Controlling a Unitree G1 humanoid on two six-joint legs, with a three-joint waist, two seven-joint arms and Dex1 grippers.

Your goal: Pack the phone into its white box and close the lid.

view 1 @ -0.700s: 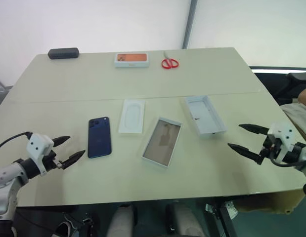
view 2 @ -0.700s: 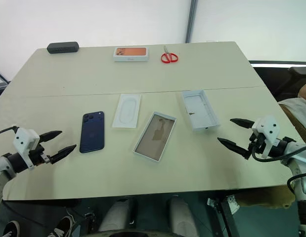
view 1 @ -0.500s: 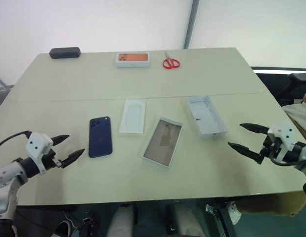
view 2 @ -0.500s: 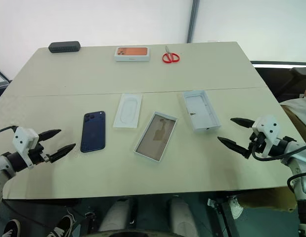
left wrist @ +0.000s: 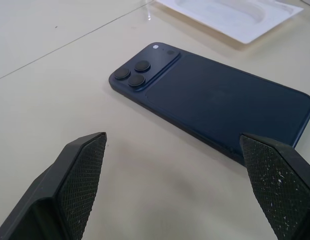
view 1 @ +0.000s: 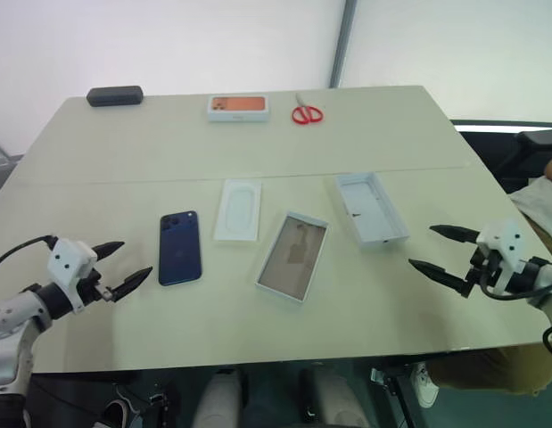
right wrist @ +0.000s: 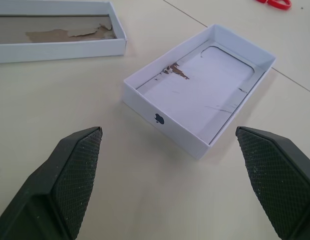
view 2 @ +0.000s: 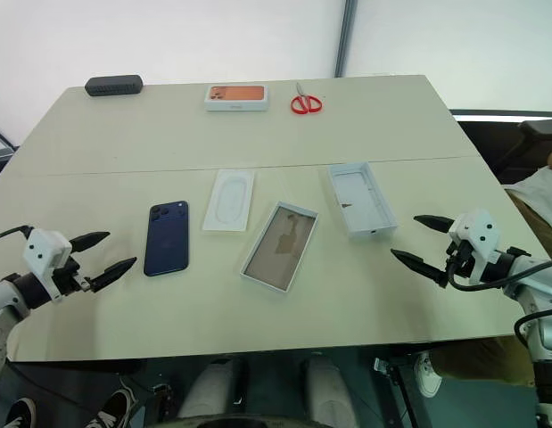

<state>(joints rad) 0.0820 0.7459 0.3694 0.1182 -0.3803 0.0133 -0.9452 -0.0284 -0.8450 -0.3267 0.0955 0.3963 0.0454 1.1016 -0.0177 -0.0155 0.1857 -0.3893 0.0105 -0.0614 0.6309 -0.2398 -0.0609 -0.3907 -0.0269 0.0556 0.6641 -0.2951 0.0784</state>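
The dark blue phone (view 1: 179, 248) lies back up on the table, its camera cluster at the far end. My left gripper (view 1: 133, 260) hovers open just to its left, fingers aimed at it; up close the phone (left wrist: 220, 100) sits just beyond the open left gripper (left wrist: 172, 142). The white box (view 1: 293, 256), with its brownish floor, rests empty at the table's middle. To its right lies the lid (view 1: 372, 209), white inside facing up. My right gripper (view 1: 422, 247) stands open to the right of the lid (right wrist: 205, 95), holding nothing.
A flat white insert (view 1: 238, 209) lies between the phone and the white box. Along the far edge are a black case (view 1: 114, 95), an orange-topped white box (view 1: 238, 107) and red scissors (view 1: 306, 114). The table's front edge runs just below both grippers.
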